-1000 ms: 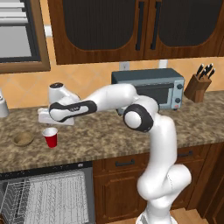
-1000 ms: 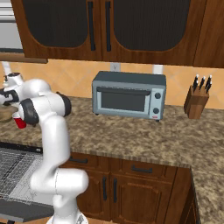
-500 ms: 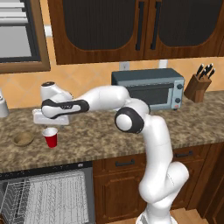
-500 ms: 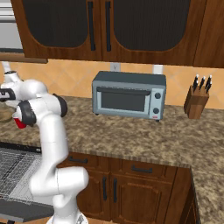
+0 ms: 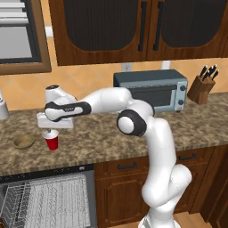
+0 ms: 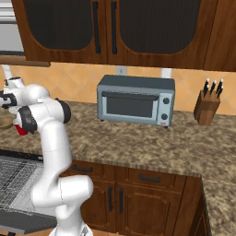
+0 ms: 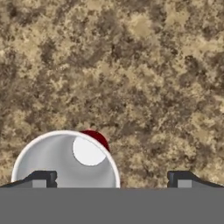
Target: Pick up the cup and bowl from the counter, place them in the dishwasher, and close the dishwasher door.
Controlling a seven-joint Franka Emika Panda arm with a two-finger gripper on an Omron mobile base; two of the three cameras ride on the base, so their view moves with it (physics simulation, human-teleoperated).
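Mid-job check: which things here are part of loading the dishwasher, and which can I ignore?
Job: cup, under the open gripper; bowl beside it on the counter; dishwasher, open, with its wire rack showing.

Ignore: toaster oven, knife block, upper cabinets.

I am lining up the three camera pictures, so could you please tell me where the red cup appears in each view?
Left base view: the cup stands on the counter, lower left, under the open gripper.
Right base view: a red sliver at the left edge, behind the arm.
Hand view: bottom left, seen from above.
Shared landmark: the speckled counter.
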